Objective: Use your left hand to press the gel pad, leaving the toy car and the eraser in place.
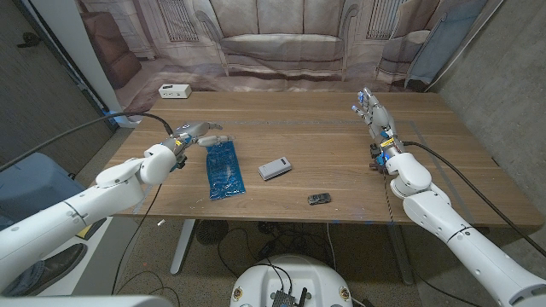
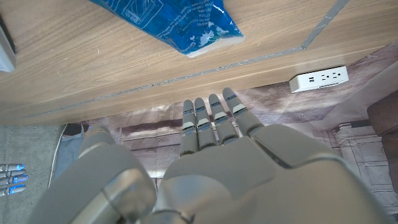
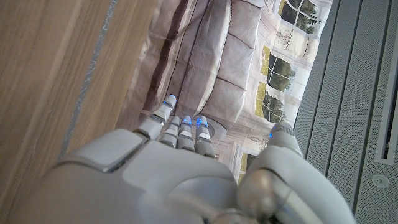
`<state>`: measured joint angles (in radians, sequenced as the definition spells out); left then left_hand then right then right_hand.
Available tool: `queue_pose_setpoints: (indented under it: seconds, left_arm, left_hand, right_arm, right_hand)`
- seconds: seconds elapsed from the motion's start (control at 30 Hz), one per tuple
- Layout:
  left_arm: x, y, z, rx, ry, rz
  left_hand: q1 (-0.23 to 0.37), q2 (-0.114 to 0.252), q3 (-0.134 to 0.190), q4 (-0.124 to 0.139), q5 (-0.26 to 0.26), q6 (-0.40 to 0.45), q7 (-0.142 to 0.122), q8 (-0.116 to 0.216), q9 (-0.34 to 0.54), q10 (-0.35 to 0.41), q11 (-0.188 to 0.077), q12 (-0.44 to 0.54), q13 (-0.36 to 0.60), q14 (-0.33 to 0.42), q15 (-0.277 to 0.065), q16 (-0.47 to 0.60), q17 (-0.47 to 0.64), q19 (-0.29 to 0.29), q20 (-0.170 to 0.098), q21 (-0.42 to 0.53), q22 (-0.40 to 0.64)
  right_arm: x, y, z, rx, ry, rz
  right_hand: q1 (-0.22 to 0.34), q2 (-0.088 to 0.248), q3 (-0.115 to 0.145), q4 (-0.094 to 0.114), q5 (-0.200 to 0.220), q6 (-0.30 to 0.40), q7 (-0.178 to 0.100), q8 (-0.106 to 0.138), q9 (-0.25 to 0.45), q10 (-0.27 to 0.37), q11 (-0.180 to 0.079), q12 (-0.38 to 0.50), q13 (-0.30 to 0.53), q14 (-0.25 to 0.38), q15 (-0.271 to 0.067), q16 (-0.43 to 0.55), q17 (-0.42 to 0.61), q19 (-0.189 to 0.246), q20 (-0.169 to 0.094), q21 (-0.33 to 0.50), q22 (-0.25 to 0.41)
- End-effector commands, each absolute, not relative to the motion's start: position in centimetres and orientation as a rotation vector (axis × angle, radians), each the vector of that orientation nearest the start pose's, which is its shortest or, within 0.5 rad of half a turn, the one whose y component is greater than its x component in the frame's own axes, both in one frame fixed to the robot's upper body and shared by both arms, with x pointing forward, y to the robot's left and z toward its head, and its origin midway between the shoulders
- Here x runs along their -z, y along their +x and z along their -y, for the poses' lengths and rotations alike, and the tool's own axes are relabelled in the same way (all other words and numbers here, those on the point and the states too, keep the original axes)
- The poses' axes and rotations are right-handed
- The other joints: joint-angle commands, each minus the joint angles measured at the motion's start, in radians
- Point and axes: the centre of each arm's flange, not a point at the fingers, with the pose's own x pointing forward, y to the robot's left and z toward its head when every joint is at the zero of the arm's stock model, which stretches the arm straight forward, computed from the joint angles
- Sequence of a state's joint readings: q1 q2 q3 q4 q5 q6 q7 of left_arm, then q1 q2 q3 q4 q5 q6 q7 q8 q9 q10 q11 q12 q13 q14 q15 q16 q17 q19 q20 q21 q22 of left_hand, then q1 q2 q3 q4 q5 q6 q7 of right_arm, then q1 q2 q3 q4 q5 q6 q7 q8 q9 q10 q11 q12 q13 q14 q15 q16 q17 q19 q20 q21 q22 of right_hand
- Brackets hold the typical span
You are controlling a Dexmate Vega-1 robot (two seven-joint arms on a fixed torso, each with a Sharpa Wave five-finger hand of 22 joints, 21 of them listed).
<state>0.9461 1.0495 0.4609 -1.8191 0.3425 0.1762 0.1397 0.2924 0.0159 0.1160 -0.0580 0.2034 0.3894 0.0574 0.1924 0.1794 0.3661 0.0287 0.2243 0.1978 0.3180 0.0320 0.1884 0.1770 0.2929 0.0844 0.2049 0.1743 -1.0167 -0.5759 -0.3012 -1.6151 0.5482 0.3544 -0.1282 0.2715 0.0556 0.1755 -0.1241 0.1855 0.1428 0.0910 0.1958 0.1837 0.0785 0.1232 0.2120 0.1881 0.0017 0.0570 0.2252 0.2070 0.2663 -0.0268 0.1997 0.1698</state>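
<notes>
- You are working at a wooden table (image 1: 341, 136) with a printed backdrop of a sofa (image 1: 281, 43) hung behind it and grey wall panels to the right.
- A white power strip (image 1: 174, 90) sits near the table's far left corner.
- The blue gel pad (image 1: 224, 169) lies left of centre, its long axis running from the far edge toward you, tilted slightly.
- The eraser (image 1: 275, 168) lies just right of the pad; the toy car (image 1: 320, 199) sits nearer the front edge.
- Your left hand (image 1: 198, 135) hovers by the pad's far end, fingers straight and apart, holding nothing.
- Your right hand (image 1: 374, 111) stands well apart on the right, fingers extended, empty.
</notes>
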Motion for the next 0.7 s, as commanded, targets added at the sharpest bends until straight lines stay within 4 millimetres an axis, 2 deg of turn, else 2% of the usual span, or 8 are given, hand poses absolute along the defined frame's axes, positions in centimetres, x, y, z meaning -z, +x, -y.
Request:
queue_pose_setpoints:
  seconds: [0.03,0.2,0.43,0.7]
  left_arm:
    - [0.3,58.0,-32.8,-0.101,1.437,0.516]
    - [0.7,58.2,-32.8,-0.111,1.454,0.503]
    - [1.5,58.5,-32.3,-0.121,1.458,0.533]
    - [2.0,59.1,-31.8,-0.079,1.432,0.524]
  left_hand:
    - [0.007,0.003,0.001,-0.003,0.000,0.005,0.002,0.003,0.004,-0.003,0.001,-0.003,0.004,-0.002,0.001,-0.001,0.003,0.003,0.006,-0.002,0.006]
    - [0.007,0.003,0.000,-0.003,0.000,0.004,0.001,0.002,0.004,-0.004,0.001,-0.003,0.004,-0.004,0.002,-0.002,0.003,0.000,0.003,-0.003,0.006]
    - [-0.001,0.004,-0.005,-0.001,-0.001,0.050,-0.001,0.016,0.004,0.046,-0.020,0.013,0.005,0.032,-0.008,0.011,0.004,0.027,-0.002,0.005,0.006]
    - [-0.002,0.004,-0.007,0.000,-0.001,0.053,-0.001,0.014,0.004,0.045,-0.017,0.011,0.005,0.032,-0.006,0.009,0.004,0.027,-0.002,0.004,0.006]
  right_arm:
    - [0.6,58.3,27.7,-0.162,0.004,0.774]
    - [0.6,58.3,27.6,-0.160,0.008,0.771]
    - [0.7,58.2,27.6,-0.162,0.007,0.769]
    - [0.8,58.3,27.4,-0.172,0.001,0.770]
  right_hand:
    - [0.001,0.004,-0.005,0.001,0.002,0.009,-0.002,0.003,0.003,0.009,0.000,-0.003,0.006,0.004,0.005,-0.002,0.005,0.002,0.005,-0.002,0.002]
    - [0.000,0.004,-0.005,0.002,0.002,0.009,-0.003,0.003,0.003,0.010,0.000,-0.003,0.006,0.004,0.005,-0.003,0.005,0.002,0.005,-0.002,0.002]
    - [0.000,0.004,-0.005,0.002,0.002,0.011,-0.003,0.003,0.003,0.010,0.002,-0.003,0.006,0.004,0.005,-0.003,0.005,0.002,0.005,-0.002,0.002]
    - [0.000,0.004,-0.006,0.002,0.002,0.011,-0.002,0.003,0.003,0.011,0.000,-0.003,0.006,0.003,0.004,-0.004,0.005,0.002,0.005,-0.002,0.002]
